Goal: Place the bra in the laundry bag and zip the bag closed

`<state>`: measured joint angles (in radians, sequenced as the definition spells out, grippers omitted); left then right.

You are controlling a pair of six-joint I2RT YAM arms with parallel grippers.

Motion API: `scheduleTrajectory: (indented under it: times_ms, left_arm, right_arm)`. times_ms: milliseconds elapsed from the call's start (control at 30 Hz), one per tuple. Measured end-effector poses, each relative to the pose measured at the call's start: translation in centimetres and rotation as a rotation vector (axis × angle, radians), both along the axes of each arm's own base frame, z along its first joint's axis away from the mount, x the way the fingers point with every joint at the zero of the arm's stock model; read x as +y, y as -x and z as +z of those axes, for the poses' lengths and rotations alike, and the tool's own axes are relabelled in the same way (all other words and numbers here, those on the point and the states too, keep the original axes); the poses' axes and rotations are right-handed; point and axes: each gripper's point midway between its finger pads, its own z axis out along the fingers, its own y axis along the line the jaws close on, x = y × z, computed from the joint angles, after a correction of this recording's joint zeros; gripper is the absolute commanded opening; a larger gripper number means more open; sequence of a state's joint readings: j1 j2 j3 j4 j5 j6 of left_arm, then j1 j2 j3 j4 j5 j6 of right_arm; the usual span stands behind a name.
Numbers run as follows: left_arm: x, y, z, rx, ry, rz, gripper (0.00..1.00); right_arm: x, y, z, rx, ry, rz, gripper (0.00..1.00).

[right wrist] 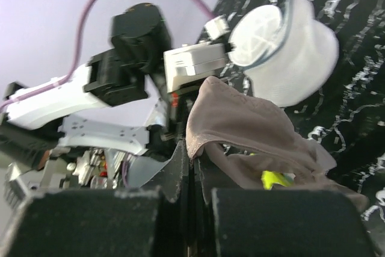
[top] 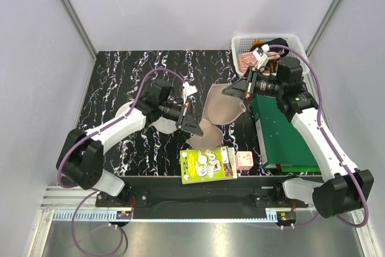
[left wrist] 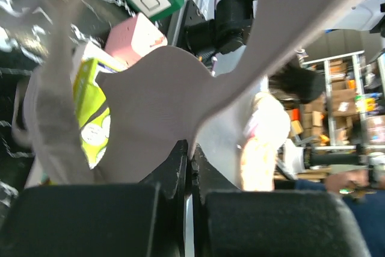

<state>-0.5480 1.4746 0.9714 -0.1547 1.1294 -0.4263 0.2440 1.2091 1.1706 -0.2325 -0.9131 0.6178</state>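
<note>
Viewing the scene from above, we find both claws closed on the bra (top: 218,115), which hangs stretched between them above the middle of the black marbled table (top: 120,70). The left gripper (top: 191,126) pinches the bra's near-left edge. In its wrist view we see the jaws pressed together on beige fabric, with a cup spreading out above them. The right gripper (top: 239,90) pinches the far-right edge, and its wrist view likewise shows shut jaws with a fold of fabric emerging from between them.

The laundry bag (right wrist: 283,52) lies on the table to the left of the bra, partly beneath the left arm. The bra is outside it. We cannot tell whether its zip is open.

A yellow-green packet (top: 207,164) and a small pink box (top: 243,159) lie at the near edge, below the bra. A green box (top: 283,133) sits under the right arm, and a white lattice basket (top: 240,43) holding garments occupies the far-right corner.
</note>
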Motion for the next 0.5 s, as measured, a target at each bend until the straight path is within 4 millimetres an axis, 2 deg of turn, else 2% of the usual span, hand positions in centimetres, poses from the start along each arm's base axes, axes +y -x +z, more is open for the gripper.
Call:
scheduleTrajectory:
  times_ms: [133,200,267,367,500]
  left_arm:
    - [0.2,0.4,0.0,0.078,-0.033,-0.007,0.02]
    - [-0.2,-0.1,-0.2,0.125,-0.056,-0.014,0.02]
    - [-0.8,-1.2,-1.3,0.184,-0.094,-0.013,0.03]
    - [-1.5,-3.5,-4.6,0.294,-0.175,0.005,0.04]
    - [-0.9,-6.2,-9.7,0.430,-0.308,0.064,0.06]
  right_arm:
    - [-0.2,-0.9,-2.4,0.021,0.040,-0.048,0.00]
    - [-0.3,-1.3,-3.9,0.028,0.064,-0.068,0.00]
    - [-0.4,-2.1,-5.6,0.042,0.090,-0.087,0.00]
    - [-0.4,-4.0,-8.6,0.065,0.142,-0.108,0.00]
    - [-0.8,-6.2,-12.5,0.083,0.227,-0.139,0.00]
